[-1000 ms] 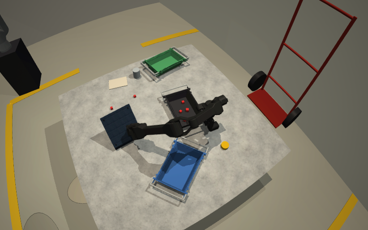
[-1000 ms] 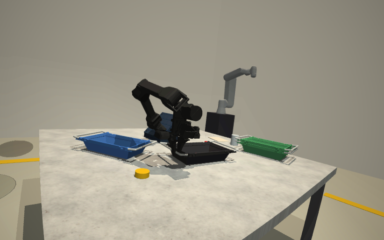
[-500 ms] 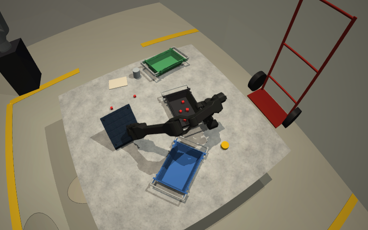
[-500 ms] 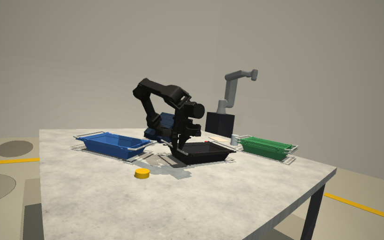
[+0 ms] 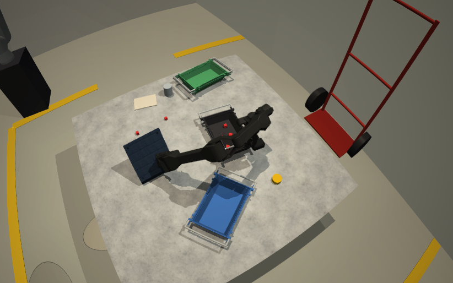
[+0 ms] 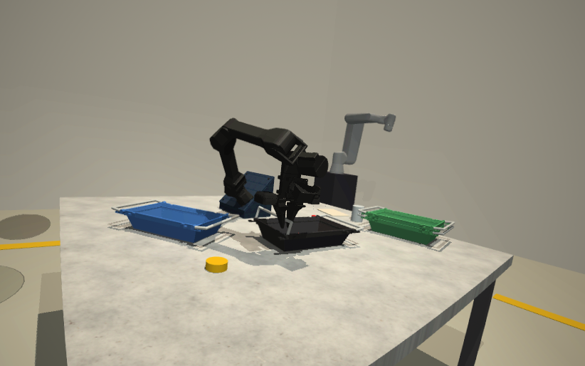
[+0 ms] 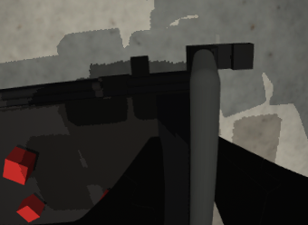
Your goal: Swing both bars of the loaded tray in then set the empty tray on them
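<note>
The black tray (image 5: 217, 117) (image 6: 313, 241) (image 7: 68, 90) stands upright with several red blocks (image 5: 225, 125) (image 7: 18, 167) inside. Its far wire bar (image 5: 214, 108) is swung out over its end. Its near bar (image 6: 265, 211) (image 7: 205, 129) is raised up from that end and tilted. My gripper (image 6: 285, 222) (image 7: 179, 144) is narrowly open at the near end. Its fingers stand on either side of the raised bar, with a gap visible in the wrist view. A blue tray (image 5: 217, 211) (image 6: 168, 227) and a green tray (image 5: 201, 77) (image 6: 399, 229) stand empty, bars out.
A dark blue slanted box (image 5: 144, 154) (image 6: 258, 181) is beside my arm's base. Two loose red blocks (image 5: 165, 118) (image 5: 136, 132), a grey cylinder (image 5: 167, 90) (image 6: 356, 213), a beige sheet (image 5: 145, 102) and a yellow disc (image 5: 276, 178) (image 6: 216, 264) are on the table.
</note>
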You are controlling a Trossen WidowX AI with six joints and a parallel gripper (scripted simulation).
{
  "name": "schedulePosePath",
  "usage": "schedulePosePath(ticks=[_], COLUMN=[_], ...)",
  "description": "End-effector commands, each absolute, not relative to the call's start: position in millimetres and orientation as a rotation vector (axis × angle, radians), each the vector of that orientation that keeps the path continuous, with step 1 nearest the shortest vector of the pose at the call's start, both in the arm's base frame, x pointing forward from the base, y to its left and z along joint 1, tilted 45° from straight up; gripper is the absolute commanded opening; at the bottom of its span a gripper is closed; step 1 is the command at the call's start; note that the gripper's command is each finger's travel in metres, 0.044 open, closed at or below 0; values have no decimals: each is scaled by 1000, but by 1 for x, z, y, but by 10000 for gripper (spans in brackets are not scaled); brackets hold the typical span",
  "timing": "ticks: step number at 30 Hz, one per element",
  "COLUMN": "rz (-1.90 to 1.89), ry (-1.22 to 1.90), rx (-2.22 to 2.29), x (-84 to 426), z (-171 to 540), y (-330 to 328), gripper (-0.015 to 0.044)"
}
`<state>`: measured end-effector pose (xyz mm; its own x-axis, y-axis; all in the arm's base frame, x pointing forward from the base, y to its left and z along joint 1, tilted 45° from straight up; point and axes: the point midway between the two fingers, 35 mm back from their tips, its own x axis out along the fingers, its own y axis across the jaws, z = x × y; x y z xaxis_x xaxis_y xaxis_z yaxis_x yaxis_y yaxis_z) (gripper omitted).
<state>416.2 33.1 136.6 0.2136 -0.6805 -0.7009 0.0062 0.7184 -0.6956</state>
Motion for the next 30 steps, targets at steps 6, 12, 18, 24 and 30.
schedulePosePath(ticks=[6,12,18,24,30], rz=[-527,-526,-526,-519,-519], ry=[1290,1291,1291,1291,1291], rx=[-638,-637,-637,-640,-640], x=[418,415,410,412,412], z=[109,125,144,138,138], y=[36,49,63,60,60], gripper=[83,83,83,83,83])
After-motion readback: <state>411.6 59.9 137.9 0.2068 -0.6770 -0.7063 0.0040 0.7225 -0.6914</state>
